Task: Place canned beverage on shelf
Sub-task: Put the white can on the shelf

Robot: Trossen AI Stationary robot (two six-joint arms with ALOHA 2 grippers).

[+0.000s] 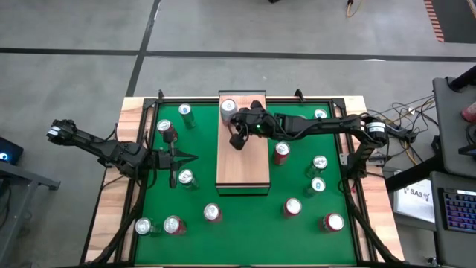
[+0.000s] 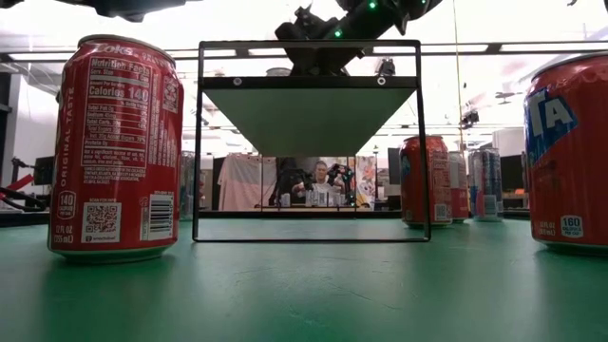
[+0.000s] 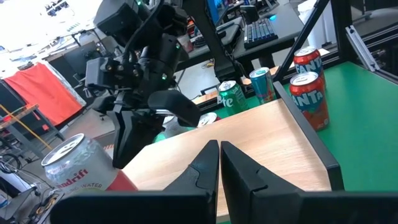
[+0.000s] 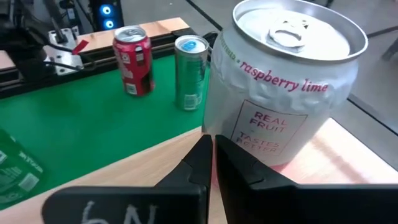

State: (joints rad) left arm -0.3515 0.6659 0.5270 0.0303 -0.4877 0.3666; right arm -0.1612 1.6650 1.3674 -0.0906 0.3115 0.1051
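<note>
Your left end effector [image 1: 187, 158] hangs over the green mat just left of the shelf [image 1: 242, 156], its two dark fingers [image 3: 205, 171] pressed together and holding nothing. Near it stand a dark red can [image 1: 169, 134] and two green cans, one toward the back [image 1: 185, 113] and one just below the fingertips [image 1: 185, 178]. Along the front edge of the bench [image 1: 111, 197], a green can [image 1: 143, 226] stands beside two red ones [image 1: 173, 225].

The shelf is a long flat board of pale, reddish-grained wood on a thin black frame, lying in the middle of the mat. In the low view its underside shows as a plain pale panel, raised clear of the mat. At its far end stands the beverage can [image 4: 283, 84]: white aluminium, upright, lid sealed with the pull tab flat, lettered "raspberry lime". It rests on the wood, near the back left corner in the high view.

Your right end effector [image 1: 237, 139] sits over the shelf just in front of that can, fingers closed together with nothing between them; in the right wrist view the fingertips come close to the can's base, though you cannot tell whether they touch it.

Right of the shelf, more cylindrical cans stand apart on the mat: a red one just beside the board [image 1: 280, 152], two green ones [image 1: 319, 164] further right, and two red ones [image 1: 332, 222] toward the front.
</note>
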